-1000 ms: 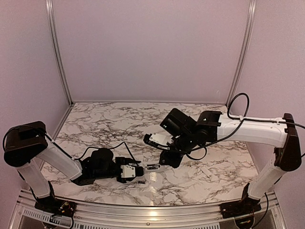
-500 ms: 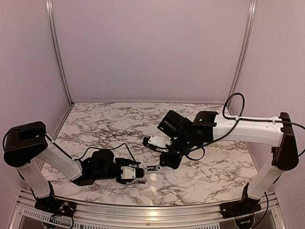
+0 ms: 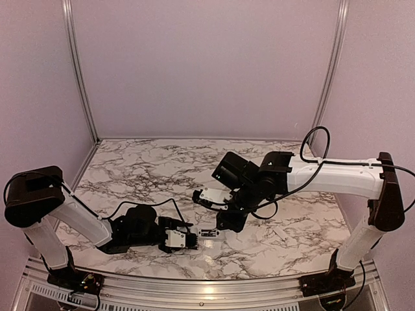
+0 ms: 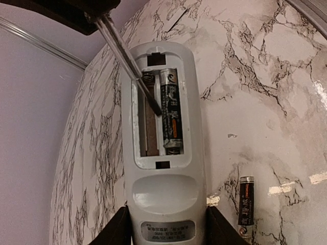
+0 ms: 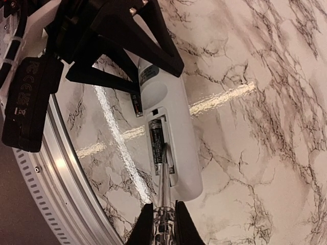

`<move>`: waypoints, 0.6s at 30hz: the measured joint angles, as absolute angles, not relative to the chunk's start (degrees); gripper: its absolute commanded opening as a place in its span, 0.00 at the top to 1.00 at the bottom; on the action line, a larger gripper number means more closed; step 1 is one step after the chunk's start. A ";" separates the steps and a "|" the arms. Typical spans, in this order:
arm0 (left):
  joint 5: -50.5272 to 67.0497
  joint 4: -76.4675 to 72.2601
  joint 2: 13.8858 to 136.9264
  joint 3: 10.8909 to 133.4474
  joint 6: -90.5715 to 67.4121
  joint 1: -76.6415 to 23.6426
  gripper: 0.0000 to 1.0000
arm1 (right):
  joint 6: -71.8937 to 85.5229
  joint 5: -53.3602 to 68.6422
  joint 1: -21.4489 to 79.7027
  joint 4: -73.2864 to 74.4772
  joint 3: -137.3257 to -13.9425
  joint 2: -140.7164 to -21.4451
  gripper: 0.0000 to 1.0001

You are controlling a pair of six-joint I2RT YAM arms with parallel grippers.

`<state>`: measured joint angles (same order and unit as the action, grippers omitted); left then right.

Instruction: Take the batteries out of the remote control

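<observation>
From above, the left pincer (image 3: 193,238) is clamped on the one remote control (image 3: 209,233), and the right pincer (image 3: 224,223) hangs just over it. The left wrist view shows one battery (image 4: 172,112) in the recess ahead of the pincer and a second battery (image 4: 246,201) on the table (image 4: 265,76) beside it, two in all. In the right wrist view, its pincer is closed on one stick (image 5: 163,168).
</observation>
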<state>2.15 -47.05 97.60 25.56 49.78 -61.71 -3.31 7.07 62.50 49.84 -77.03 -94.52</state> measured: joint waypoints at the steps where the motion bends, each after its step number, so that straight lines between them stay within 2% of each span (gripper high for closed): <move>1: 2.15 -47.00 97.60 25.54 49.98 -61.87 1.00 | -3.33 7.14 62.57 49.89 -77.03 -94.63 1.00; 18: 0.99 -47.81 97.60 23.79 53.04 -63.24 1.00 | -4.40 8.08 64.16 50.65 -77.76 -96.86 1.00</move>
